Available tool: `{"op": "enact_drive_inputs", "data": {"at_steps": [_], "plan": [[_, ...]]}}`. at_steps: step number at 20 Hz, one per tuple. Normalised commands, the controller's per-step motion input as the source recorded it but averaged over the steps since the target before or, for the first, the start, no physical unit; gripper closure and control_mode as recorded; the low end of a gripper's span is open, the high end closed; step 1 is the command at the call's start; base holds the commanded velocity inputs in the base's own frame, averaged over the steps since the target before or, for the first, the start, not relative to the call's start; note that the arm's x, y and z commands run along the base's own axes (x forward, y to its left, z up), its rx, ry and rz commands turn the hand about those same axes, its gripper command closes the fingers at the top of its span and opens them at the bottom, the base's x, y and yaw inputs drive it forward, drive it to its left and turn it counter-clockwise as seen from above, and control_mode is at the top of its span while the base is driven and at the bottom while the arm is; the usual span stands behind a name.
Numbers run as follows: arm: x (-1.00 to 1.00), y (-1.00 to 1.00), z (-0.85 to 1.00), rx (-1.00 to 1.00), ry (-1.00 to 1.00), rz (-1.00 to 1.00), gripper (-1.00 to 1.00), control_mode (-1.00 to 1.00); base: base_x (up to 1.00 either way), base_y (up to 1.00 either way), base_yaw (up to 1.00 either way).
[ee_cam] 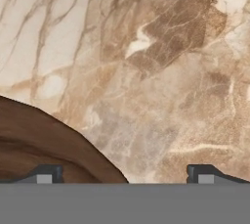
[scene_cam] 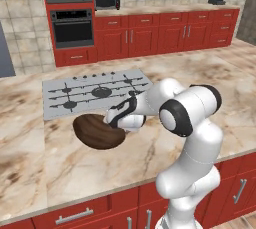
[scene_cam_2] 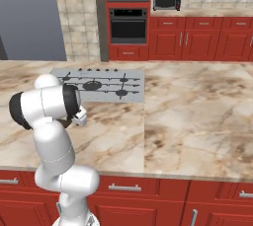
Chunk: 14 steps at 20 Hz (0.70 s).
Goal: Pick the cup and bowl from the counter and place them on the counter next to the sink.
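The wide, shallow, round dark-brown wooden bowl (scene_cam: 97, 131) lies on the tan marble-patterned stone worktop (scene_cam: 30, 143), just in front of the grey cooktop plate with black burners (scene_cam: 95, 92). In the left base view the bowl touches or nearly touches the front edge of this plate; I cannot tell which.

The white robot arm with dark joints (scene_cam: 192, 138) bends forward and low over the worktop, and its hand hangs at the right side of the bowl. The pincer (ee_cam: 124, 176) is released: in the hand view its 2 small dark fingertips (ee_cam: 45, 175) stand far apart at the bottom of the picture. One fingertip is over the brown wood of the bowl (ee_cam: 34, 142), the other is over the bare marble of the worktop (ee_cam: 161, 71). So the curved rim of the bowl passes between the 2 tips, and the pincer sits astride the edge of the bowl, not over its middle. Whether a tip touches the wood I cannot tell.

In the right base view the arm (scene_cam_2: 52, 116) covers the bowl. Behind the cooktop (scene_cam_2: 101, 86) stand red cabinets (scene_cam_2: 197, 37) with a black built-in oven (scene_cam_2: 127, 25) and a small microwave (scene_cam_2: 166, 1).
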Motion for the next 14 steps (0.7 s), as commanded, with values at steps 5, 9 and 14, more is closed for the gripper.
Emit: {"op": "enact_drive_inputs", "data": {"at_steps": [5, 9, 14], "plan": [[-0.01, 0.14, 0.00, 0.00, 0.00, 0.00, -1.00, -1.00, 0.00, 0.00, 0.00], [0.00, 0.01, 0.00, 0.00, 0.00, 0.00, -1.00, -1.00, 0.00, 0.00, 0.00], [0.00, 0.00, 0.00, 0.00, 0.00, 0.00, 1.00, -1.00, 0.00, 0.00, 0.00]]}}
